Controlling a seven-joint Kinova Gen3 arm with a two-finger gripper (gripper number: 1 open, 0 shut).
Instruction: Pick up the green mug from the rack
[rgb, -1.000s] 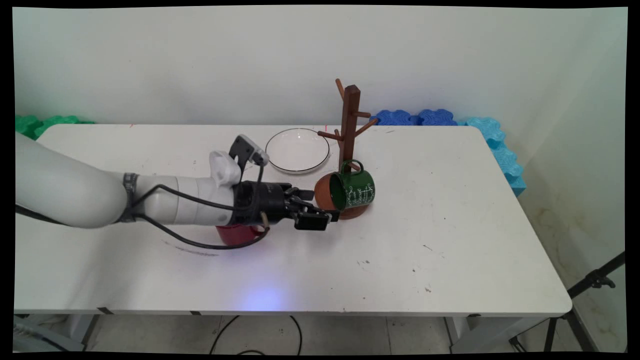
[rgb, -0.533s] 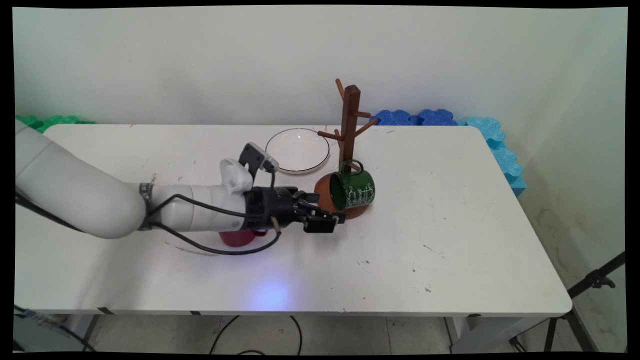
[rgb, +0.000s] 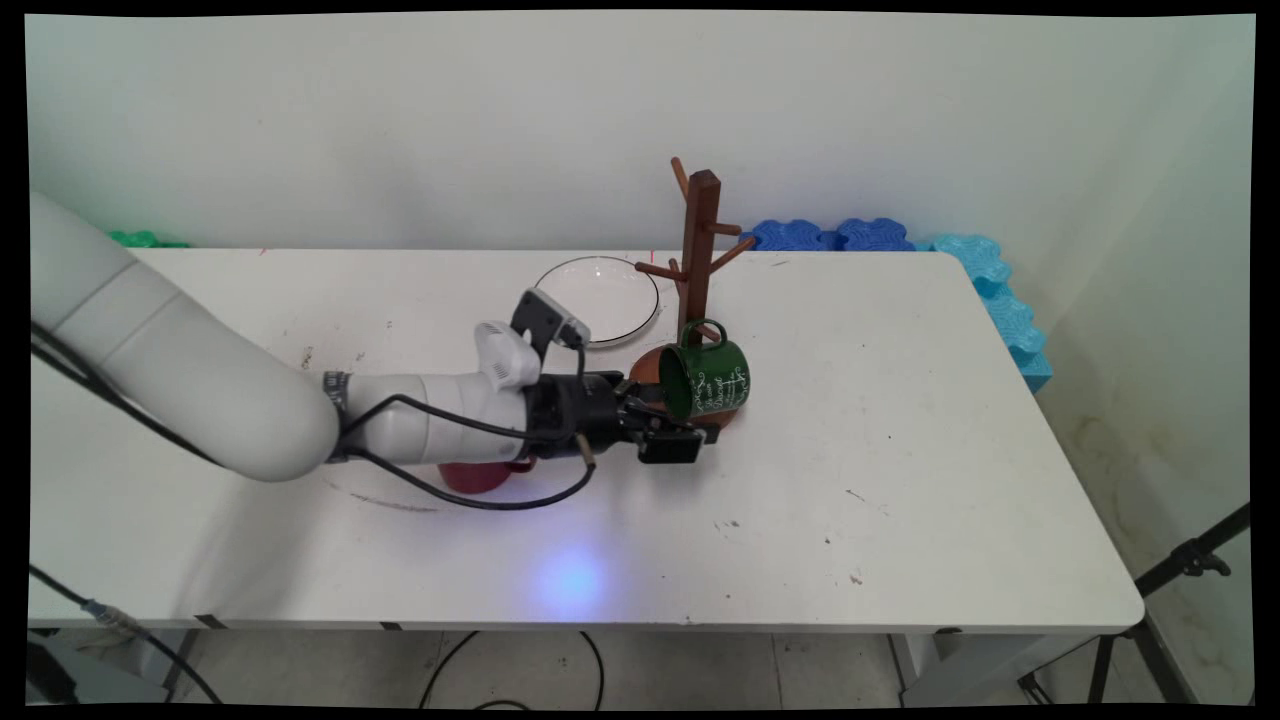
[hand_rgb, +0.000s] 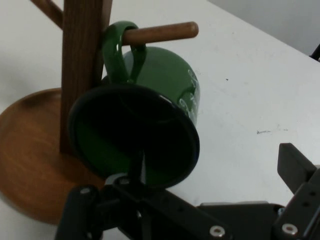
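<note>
My end effector is low over the white worktop, right at the mouth of a green mug. The mug hangs by its handle on a low peg of a brown wooden mug tree. It is tipped on its side, and its dark open mouth faces me.

In the hand view the mug fills the middle, with its handle looped over the peg. My end effector is open. One finger sits at the bottom rim of the mug, and the other finger is off to the side with bare worktop in front of it. I cannot tell if the first finger touches the rim.

The round base of the tree sits flat on the worktop under the mug.

Behind my arm there is a white plate near the tree. A red cup peeks out from under my arm. It is well apart from the green mug.
</note>
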